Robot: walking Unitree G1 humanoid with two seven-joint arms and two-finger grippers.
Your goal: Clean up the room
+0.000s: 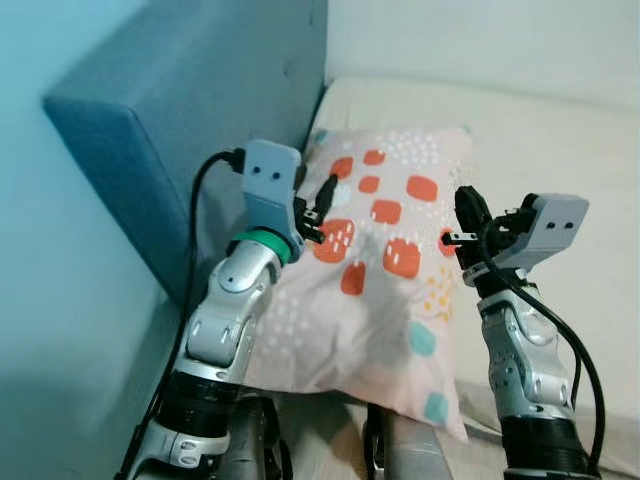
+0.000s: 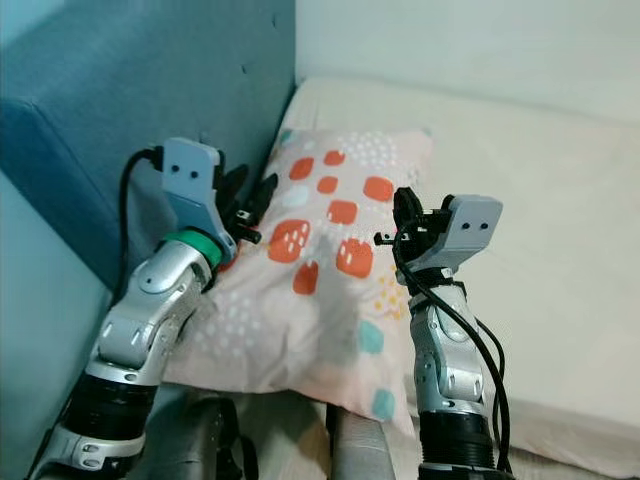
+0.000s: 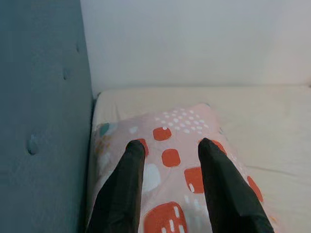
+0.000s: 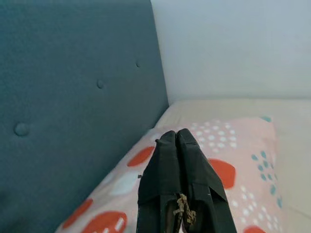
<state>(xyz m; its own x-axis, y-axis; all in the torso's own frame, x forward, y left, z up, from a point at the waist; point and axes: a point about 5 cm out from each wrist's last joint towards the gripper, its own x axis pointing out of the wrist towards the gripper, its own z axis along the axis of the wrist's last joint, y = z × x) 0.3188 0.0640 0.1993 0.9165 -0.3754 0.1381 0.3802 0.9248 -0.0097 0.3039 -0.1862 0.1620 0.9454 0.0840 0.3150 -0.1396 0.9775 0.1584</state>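
1. A bed (image 1: 560, 150) with a cream sheet filled the view, running from 12 o'clock down toward 5 o'clock.
2. A blue padded headboard (image 1: 190, 110) with button tufts stood along the bed's left edge, from 12 o'clock to 9 o'clock.
3. A pale wall (image 1: 480, 40) closed the room behind the bed at 12 to 1 o'clock; a lighter blue wall (image 1: 50, 250) lay at 9 o'clock, outside the headboard.
4. The pillow (image 1: 375, 290) lay flat on the sheet at the centre, its left edge against the headboard. It was pink with red-orange patches, white dots and a few teal marks.
5. The left gripper (image 3: 170, 155) hung over the pillow's end next the headboard, at about 10 o'clock from the pillow's middle. Its fingers (image 3: 121, 194) stood wide apart, holding nothing.
6. The right gripper (image 4: 176, 141) was raised over the pillow's right edge, at about 3 o'clock. Its fingers (image 4: 189, 174) were pressed together, with nothing between them.
7. Both silver arms rose from 6 o'clock, black cables looping along them.
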